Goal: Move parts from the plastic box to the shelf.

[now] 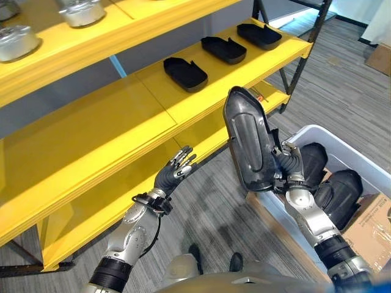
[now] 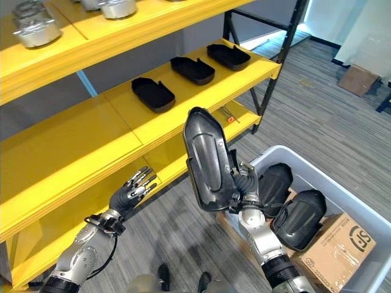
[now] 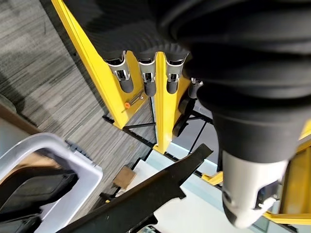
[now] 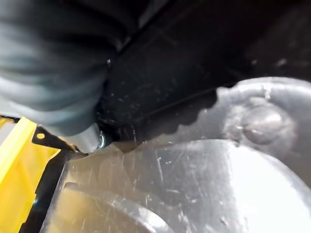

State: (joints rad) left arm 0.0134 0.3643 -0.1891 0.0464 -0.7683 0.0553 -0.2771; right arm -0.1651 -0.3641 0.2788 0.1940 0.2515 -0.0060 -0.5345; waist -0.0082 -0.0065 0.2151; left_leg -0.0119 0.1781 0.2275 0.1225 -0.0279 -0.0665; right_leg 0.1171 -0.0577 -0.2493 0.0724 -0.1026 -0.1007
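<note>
My right hand is shut on a long black plastic part, holding it upright above the floor between the plastic box and the yellow shelf. The part's scratched surface sits close against the right wrist camera. The light grey plastic box at lower right holds more black parts. Three matching black parts lie in a row on the middle shelf board. My left hand hangs open near the lower shelf edge, fingers straight, touching nothing.
Silver metal parts stand on the top shelf. A cardboard box lies inside the plastic box at its near end. Another carton stands on the carpet at far right. The shelf's black frame leg stands at the right end.
</note>
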